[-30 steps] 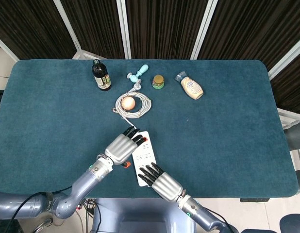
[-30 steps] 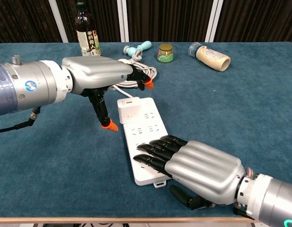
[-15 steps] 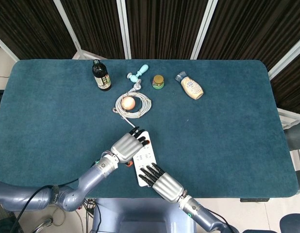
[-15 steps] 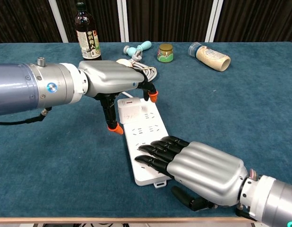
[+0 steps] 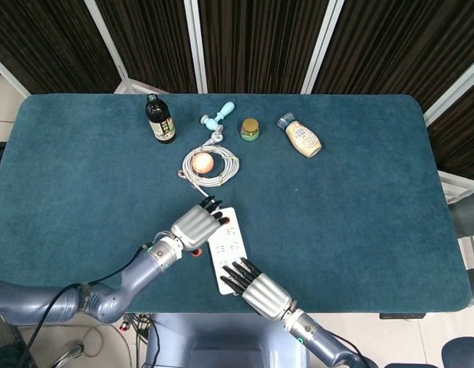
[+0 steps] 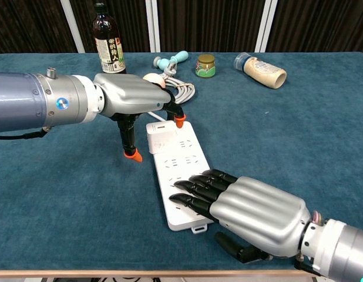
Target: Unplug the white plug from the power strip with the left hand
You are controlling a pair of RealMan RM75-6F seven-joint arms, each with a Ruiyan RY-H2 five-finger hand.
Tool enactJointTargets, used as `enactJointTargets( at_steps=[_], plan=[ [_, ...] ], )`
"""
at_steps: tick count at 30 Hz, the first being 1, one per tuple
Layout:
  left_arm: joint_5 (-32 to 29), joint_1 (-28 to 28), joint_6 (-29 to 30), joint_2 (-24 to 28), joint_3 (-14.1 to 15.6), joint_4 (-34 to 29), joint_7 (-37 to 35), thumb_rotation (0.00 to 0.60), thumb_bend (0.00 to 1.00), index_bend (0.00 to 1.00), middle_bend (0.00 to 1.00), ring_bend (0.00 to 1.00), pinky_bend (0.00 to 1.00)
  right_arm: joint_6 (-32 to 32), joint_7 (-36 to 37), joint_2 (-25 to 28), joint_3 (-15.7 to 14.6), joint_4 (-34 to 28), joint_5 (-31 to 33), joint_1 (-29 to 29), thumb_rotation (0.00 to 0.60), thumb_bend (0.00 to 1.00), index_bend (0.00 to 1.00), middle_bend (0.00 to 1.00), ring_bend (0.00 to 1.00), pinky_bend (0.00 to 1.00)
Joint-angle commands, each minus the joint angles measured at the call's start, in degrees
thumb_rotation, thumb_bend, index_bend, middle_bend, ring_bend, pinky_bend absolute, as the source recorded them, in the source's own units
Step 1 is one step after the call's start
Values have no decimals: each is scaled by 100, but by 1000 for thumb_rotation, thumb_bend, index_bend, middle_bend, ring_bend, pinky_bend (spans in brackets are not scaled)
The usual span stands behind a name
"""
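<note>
A white power strip [image 5: 228, 249] lies on the teal table [image 5: 360, 199], near its front edge and angled slightly; the left hand [image 5: 195, 227] sits over the strip's far left end, fingers [image 5: 212, 205] extended and the plug visible between them and the thumb; the right hand [image 5: 256, 287] lies flat on the strip's near end, dark fingertips [image 5: 235, 272] resting on its face; beyond the strip, a coiled white cable [image 5: 212, 165] encircles a pale ball [image 5: 202, 162]; along the far side stand a dark bottle [image 5: 160, 119], a light-blue handled object [image 5: 218, 116], a small jar [image 5: 251, 129], and a squeeze bottle [image 5: 301, 136] lying on its side, all well apart from both hands.
</note>
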Motion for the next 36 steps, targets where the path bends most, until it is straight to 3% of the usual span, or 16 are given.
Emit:
enactJointTargets(
  at_steps=[1,19,36],
  plan=[
    [36,-31,-8,-64,34,87,-87,600,44,276,289,52,52,13,-5,1,-10,-5,14,1,600,711,11,6,6,72],
    [152,-88,239,-160,224,119,-298,600,185,351,397,77,57,94,13,27,-90,-12,96,9,600,711,13,6,6,72],
    [281,-208,356,-269,515,313,-81,600,189,386,462,107,57,216,169,63,-133,26,142,-14,600,711,16,10,10,72]
  ],
)
